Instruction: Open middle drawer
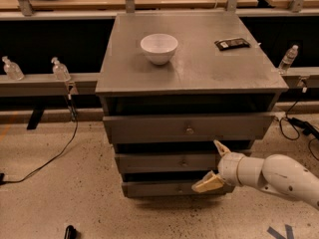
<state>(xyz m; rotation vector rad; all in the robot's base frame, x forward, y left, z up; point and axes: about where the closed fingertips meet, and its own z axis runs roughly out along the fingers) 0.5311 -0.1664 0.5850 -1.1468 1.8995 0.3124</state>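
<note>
The grey cabinet (192, 59) has three drawers stacked in its front. The middle drawer (154, 163) is the second one, a long flat grey front with a small round knob (183, 162) at its centre. It sits set back under the wider top drawer (149, 128). My gripper (214, 166) is open, with one cream fingertip (221, 147) up and the other (208, 183) down. It is in front of the right end of the middle drawer, to the right of the knob and not touching it. It holds nothing.
A white bowl (159, 48) and a dark flat packet (232, 44) lie on the cabinet top. The bottom drawer (154, 188) is just above the floor. Small clear bottles (60, 69) stand on a rail behind, one (288, 59) at the right. Cables (52, 158) lie on the floor.
</note>
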